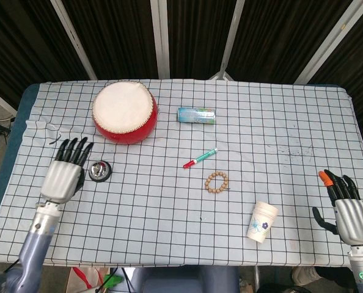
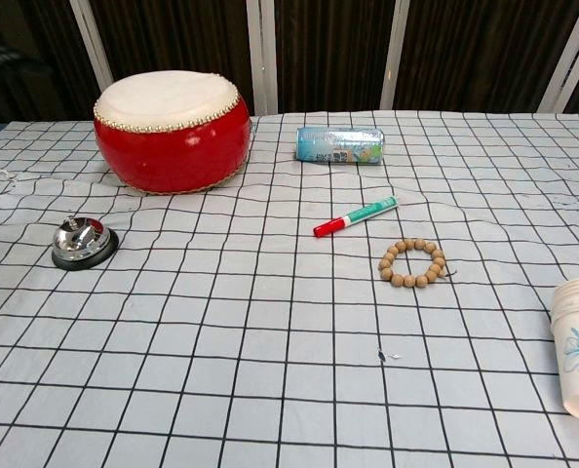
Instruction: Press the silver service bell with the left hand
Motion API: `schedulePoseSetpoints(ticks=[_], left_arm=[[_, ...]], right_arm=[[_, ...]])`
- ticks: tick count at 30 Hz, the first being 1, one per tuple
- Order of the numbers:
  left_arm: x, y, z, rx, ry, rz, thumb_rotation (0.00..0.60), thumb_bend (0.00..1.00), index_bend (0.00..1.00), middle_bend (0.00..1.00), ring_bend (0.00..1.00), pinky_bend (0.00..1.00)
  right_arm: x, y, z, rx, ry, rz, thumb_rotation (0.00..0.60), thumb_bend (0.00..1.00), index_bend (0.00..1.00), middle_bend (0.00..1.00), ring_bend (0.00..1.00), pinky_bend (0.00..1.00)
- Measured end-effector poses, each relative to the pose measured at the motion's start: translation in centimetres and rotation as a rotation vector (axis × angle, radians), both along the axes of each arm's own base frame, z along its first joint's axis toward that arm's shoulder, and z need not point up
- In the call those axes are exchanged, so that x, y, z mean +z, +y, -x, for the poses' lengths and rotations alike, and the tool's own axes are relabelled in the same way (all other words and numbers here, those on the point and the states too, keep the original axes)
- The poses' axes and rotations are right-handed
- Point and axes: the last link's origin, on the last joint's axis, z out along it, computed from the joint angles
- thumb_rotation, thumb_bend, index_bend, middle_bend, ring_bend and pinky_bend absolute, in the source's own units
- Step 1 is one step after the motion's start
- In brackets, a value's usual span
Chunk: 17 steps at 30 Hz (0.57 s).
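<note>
Sitting uncovered on the checked cloth [image 1: 169,201], the bell [image 1: 99,171] is in front of the red drum [image 1: 124,112] near the table's left edge, its silver dome and black base plain in the chest view [image 2: 83,241]; your left hand [image 1: 63,174] lies just beside it on its outer side, fingers spread, holding nothing and not touching it; so you would need to carry the palm inward, toward the table's middle, then down onto the button; your right hand [image 1: 346,207] lies well apart at the far near corner, fingers loose and empty, beyond the paper cup [image 1: 263,222].
</note>
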Motion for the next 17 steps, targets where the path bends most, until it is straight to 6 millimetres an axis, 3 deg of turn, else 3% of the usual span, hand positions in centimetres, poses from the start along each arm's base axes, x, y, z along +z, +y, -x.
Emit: schedulePoseSetpoints(ticks=[3, 6, 9, 17], left_arm=[[2.2, -3.7, 2.0, 0.077, 0.003, -0.007, 0.600, 1.00, 0.00, 0.00, 0.00, 0.00], [2.8, -6.2, 3.6, 0.137, -0.035, 0.003, 0.600, 1.00, 0.00, 0.00, 0.00, 0.00], [3.2, -7.4, 4.8, 0.175, -0.083, 0.004, 0.600, 1.00, 0.00, 0.00, 0.00, 0.00], [4.2, -8.0, 5.8, 0.129, -0.093, -0.040, 0.600, 1.00, 0.00, 0.00, 0.00, 0.00]], right_arm=[[0.1, 0.2, -0.2, 0.010, -0.003, 0.002, 0.600, 0.40, 0.04, 0.08, 0.12, 0.04], [0.2, 0.3, -0.3, 0.014, -0.004, 0.005, 0.600, 0.40, 0.04, 0.08, 0.12, 0.04], [0.3, 0.3, -0.3, 0.014, -0.006, 0.008, 0.600, 0.40, 0.04, 0.08, 0.12, 0.04], [0.5, 0.3, -0.3, 0.015, -0.010, 0.020, 0.600, 0.40, 0.04, 0.08, 0.12, 0.04]])
